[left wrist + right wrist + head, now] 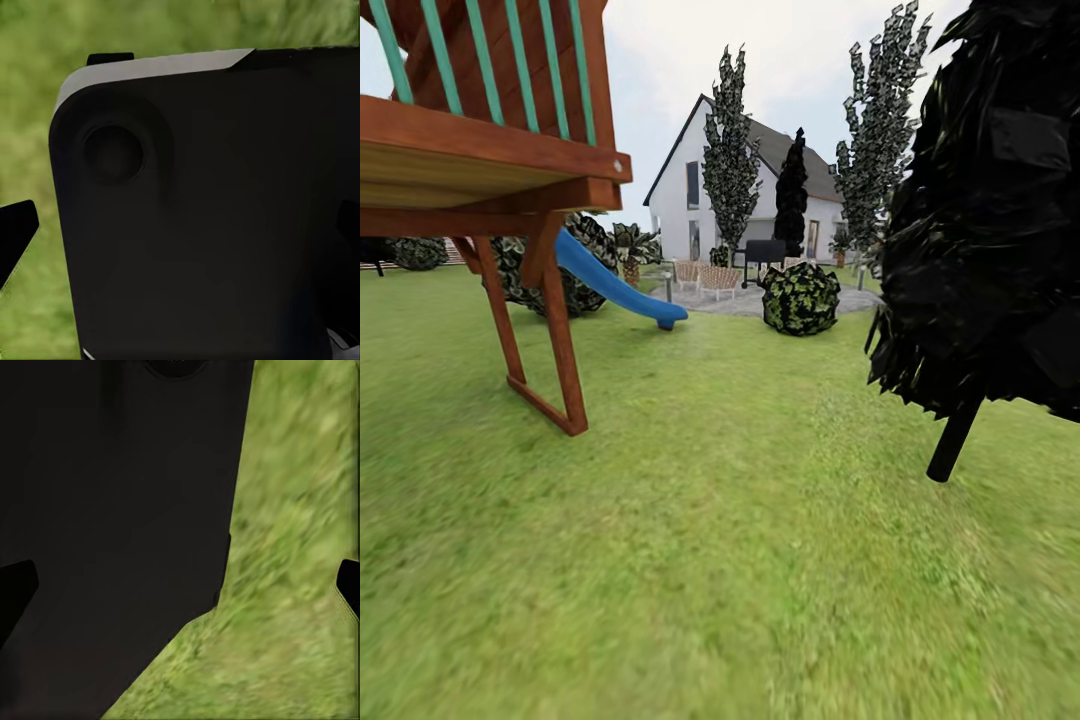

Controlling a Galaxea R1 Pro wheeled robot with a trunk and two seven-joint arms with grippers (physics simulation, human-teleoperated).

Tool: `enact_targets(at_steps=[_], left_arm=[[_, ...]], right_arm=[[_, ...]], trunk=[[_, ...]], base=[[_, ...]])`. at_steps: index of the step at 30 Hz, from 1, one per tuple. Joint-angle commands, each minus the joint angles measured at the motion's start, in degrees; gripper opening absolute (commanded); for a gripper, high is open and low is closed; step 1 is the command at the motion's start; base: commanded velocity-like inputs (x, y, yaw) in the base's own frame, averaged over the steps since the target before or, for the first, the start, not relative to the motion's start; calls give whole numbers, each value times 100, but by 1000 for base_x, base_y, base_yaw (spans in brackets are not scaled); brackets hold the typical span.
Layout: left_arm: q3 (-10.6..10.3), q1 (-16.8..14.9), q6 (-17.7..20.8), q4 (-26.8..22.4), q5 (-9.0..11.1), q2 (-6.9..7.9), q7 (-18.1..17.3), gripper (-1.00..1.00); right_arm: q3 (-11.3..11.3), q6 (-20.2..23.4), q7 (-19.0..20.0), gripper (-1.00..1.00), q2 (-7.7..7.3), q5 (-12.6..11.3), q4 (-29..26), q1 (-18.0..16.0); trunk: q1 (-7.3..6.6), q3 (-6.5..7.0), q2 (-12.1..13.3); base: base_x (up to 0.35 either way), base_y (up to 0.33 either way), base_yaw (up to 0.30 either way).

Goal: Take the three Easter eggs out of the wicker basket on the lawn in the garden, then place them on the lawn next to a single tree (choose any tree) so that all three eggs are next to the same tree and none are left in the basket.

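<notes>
Evidently the robot is on its way across the flat green lawn point(740, 560), hunting for the basket of eggs; neither shows from where I stand. Ahead rise a wooden play tower with a blue slide point(622, 290) and a near-black conifer point(990, 220). Whether either tool is open or holding anything, I cannot tell. Next it must find the basket.

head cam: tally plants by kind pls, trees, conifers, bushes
Tall mottled trees: 2, tree and tree
Near-black conifers: 2, near conifer and far conifer
Round mottled bushes in clear view: 1, bush
Total: 5
</notes>
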Motion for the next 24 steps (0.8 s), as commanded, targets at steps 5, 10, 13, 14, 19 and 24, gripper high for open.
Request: enact_targets(at_steps=[5,10,13,14,19,24], left_arm=[[3,6,7,-15,-21,0,-11,100],[3,5,7,-30,-21,3,-11,100],[4,5,7,-38,-21,8,-11,100],[3,4,7,-36,-21,4,-11,100],[3,3,7,-36,-21,1,-11,100],[3,3,7,-35,-21,-6,-11,100]], right_arm=[[-5,5,-5,100,-1,46,5,-4],[-5,7,-5,100,-1,46,4,-4],[-5,12,-5,100,-1,46,6,-4],[-5,13,-5,100,-3,46,7,-4],[-5,14,-5,100,-7,46,8,-4],[2,21,-5,100,-3,46,8,-5]], trunk=[[4,-4,-2],[4,-4,-2],[4,-4,-2],[4,-4,-2],[4,-4,-2],[4,-4,-2]], base=[[328,0,0],[328,0,0],[328,0,0],[328,0,0],[328,-6,0],[328,-60,0]])
